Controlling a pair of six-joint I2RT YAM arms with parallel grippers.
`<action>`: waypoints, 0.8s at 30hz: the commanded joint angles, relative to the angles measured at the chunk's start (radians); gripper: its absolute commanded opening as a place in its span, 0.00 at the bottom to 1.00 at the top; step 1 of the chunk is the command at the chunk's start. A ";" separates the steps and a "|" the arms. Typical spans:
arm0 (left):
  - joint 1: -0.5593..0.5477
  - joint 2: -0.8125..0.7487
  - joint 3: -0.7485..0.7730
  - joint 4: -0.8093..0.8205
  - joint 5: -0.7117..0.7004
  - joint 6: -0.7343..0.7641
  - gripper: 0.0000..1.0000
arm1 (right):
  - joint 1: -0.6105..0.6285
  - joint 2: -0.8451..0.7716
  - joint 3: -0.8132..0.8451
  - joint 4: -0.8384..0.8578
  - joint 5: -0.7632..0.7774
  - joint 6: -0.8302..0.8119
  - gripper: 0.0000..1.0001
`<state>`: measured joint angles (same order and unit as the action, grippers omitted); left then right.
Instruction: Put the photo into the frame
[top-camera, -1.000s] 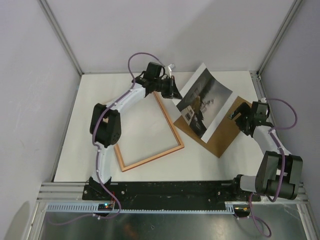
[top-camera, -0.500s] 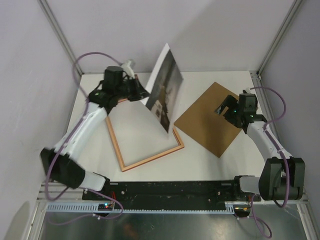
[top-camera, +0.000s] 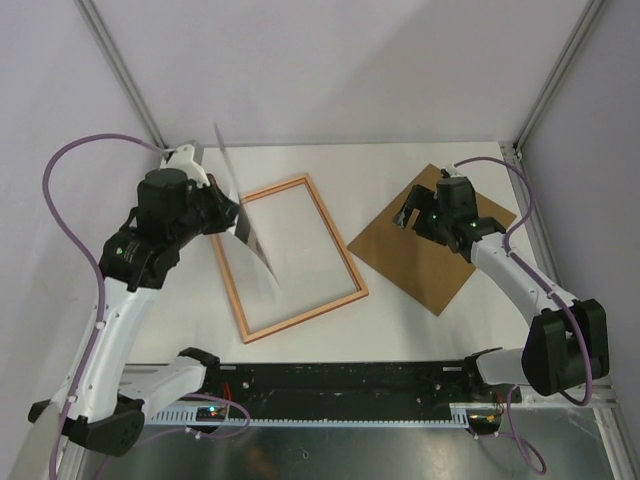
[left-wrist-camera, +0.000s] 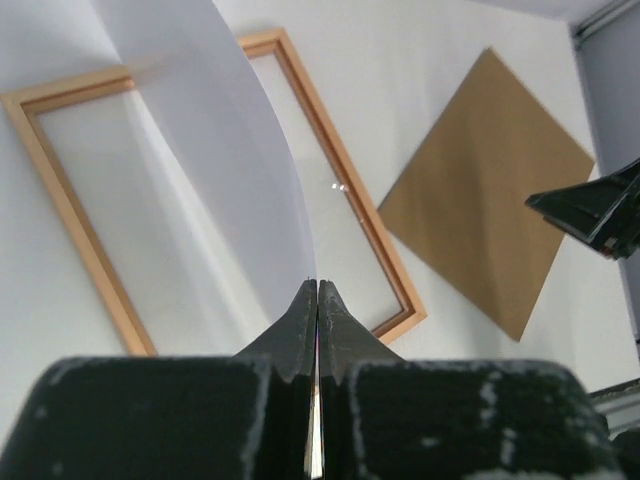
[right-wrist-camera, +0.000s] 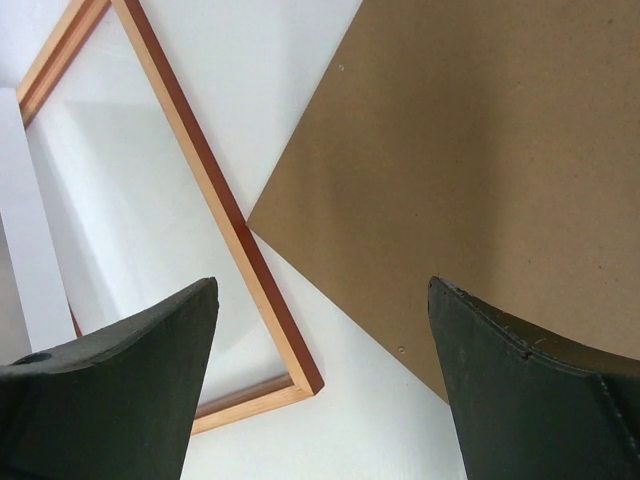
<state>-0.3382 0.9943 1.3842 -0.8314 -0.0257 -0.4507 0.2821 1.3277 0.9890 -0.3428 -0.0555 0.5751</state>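
The photo (left-wrist-camera: 215, 150) is pinched at one edge between the left fingers (left-wrist-camera: 296, 325), which are shut tight on it with no gap showing. So it's up off the counter (top-camera: 400, 320), held on edge and curling a bit. The left wrist view only gets its plain white back. From the top camera it's nearly edge-on (top-camera: 248, 222), a thin sliver leaning over the left side of the frame (top-camera: 335, 235). Its low corner hangs over the pane, and you can't really tell if it touches the glass or floats just above.

The frame lies flat on the counter, skewed at an angle, with its orange-ish wood rails around a clear pane. Nothing is inside it.

Over on the other side, the right fingers (right-wrist-camera: 120, 390) are spread wide apart with nothing between them. They hover above the left part of the brown backing board (top-camera: 430, 255). Through the gap in the right wrist view you see the board's corner (right-wrist-camera: 450, 180) sitting right up against the frame's right rail (right-wrist-camera: 222, 200), touching or as good as.

The board lies flat too, turned like a diamond, just right of the frame. The left wrist view has it (left-wrist-camera: 480, 190) past the frame's far rail (left-wrist-camera: 357, 190), with the dark tip of the right fingers poking in at the edge.
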 joint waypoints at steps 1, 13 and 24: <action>-0.032 0.048 -0.008 -0.084 0.004 0.048 0.00 | 0.021 0.014 0.040 -0.021 0.040 0.013 0.89; -0.281 0.424 0.076 -0.077 -0.026 0.078 0.01 | 0.040 0.018 0.039 -0.058 0.076 0.008 0.90; -0.376 0.635 0.093 0.077 -0.004 -0.036 0.27 | 0.022 0.081 0.037 -0.004 0.001 -0.018 0.90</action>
<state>-0.6983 1.5974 1.4330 -0.8494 -0.0406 -0.4255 0.3099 1.3884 0.9894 -0.3912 -0.0208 0.5739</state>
